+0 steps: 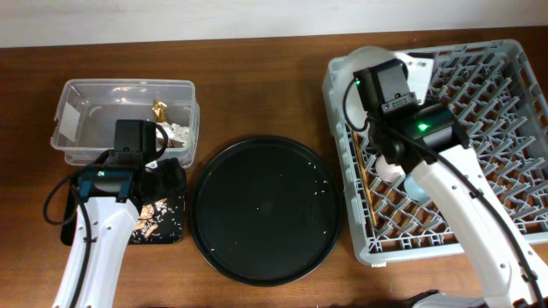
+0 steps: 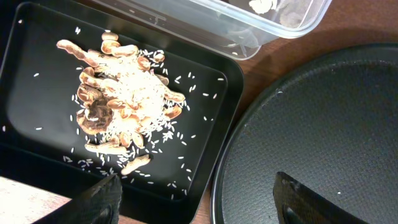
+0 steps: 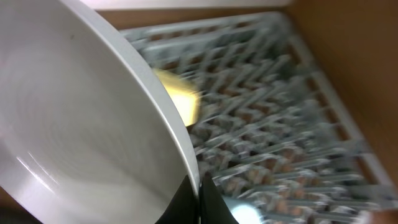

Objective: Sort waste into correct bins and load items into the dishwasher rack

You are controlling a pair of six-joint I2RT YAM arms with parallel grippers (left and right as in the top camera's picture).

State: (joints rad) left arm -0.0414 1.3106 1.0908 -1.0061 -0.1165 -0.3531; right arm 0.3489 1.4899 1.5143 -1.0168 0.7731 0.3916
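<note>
My right gripper (image 3: 199, 190) is shut on the rim of the pale grey-green plate (image 3: 81, 118) and holds it on edge over the far left corner of the grey dishwasher rack (image 1: 514, 77). The plate (image 1: 370, 58) shows past the wrist. In the rack lie the chopsticks (image 1: 361, 180), a pink cup (image 1: 391, 170), a blue cup (image 1: 414, 185) and the yellow bowl (image 3: 178, 98). My left gripper (image 2: 196, 199) is open and empty above the near edge of the shallow black tray (image 2: 214, 106), which holds brownish food scraps (image 2: 121, 102) and rice. The clear tub (image 1: 81, 98) holds the gold wrapper (image 1: 159, 109) and white tissue (image 1: 179, 131).
The large round black tray (image 1: 265, 210) lies between the bins and the rack, with a few rice grains on it. It fills the right side of the left wrist view (image 2: 323, 118), close beside the shallow tray. The tub's corner (image 2: 273, 25) is just beyond.
</note>
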